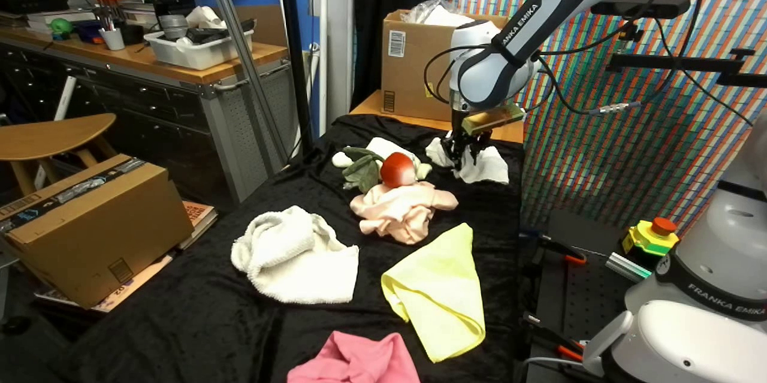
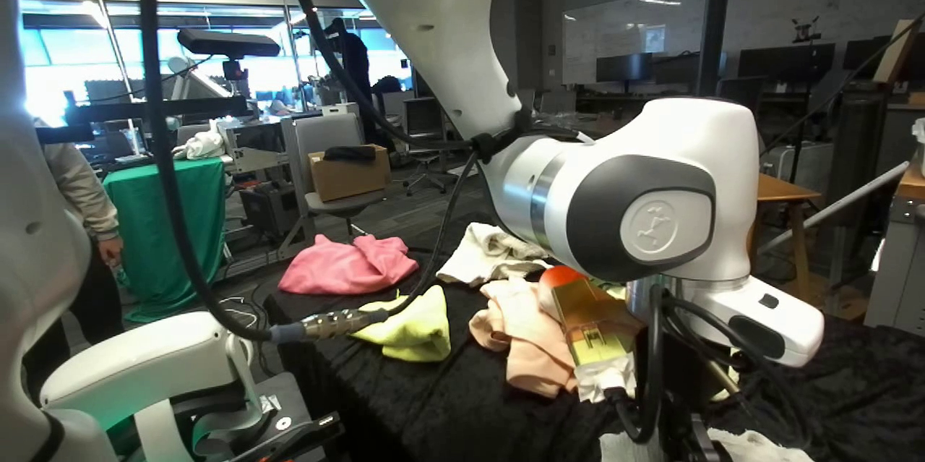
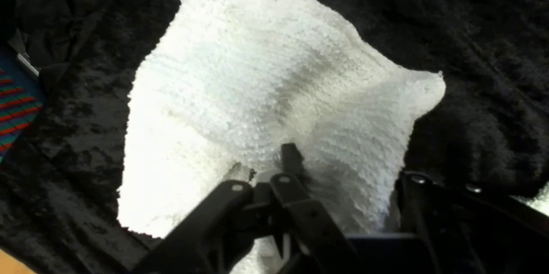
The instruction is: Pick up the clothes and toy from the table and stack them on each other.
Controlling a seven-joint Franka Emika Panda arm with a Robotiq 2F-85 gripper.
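Observation:
My gripper [image 1: 467, 161] points down at a small white cloth [image 1: 490, 168] at the table's far end. In the wrist view the fingers [image 3: 344, 173] stand apart over the white cloth [image 3: 240, 72], with cloth between them. A crumpled peach cloth [image 1: 404, 212] lies nearby. A red-and-white rounded toy [image 1: 397, 170] touches its far edge, beside a grey-green leafy piece [image 1: 362, 172] and whitish soft things. A cream towel [image 1: 299, 257], a yellow cloth [image 1: 440, 290] and a pink cloth [image 1: 359, 362] lie separately. In an exterior view the arm hides most of the gripper.
Black velvet cloth [image 1: 239, 323] covers the table. A large cardboard box [image 1: 413, 71] stands behind the far end. The robot base and a yellow-red emergency stop [image 1: 651, 236] are beside the table. Another cardboard box [image 1: 96, 227] sits off the opposite side.

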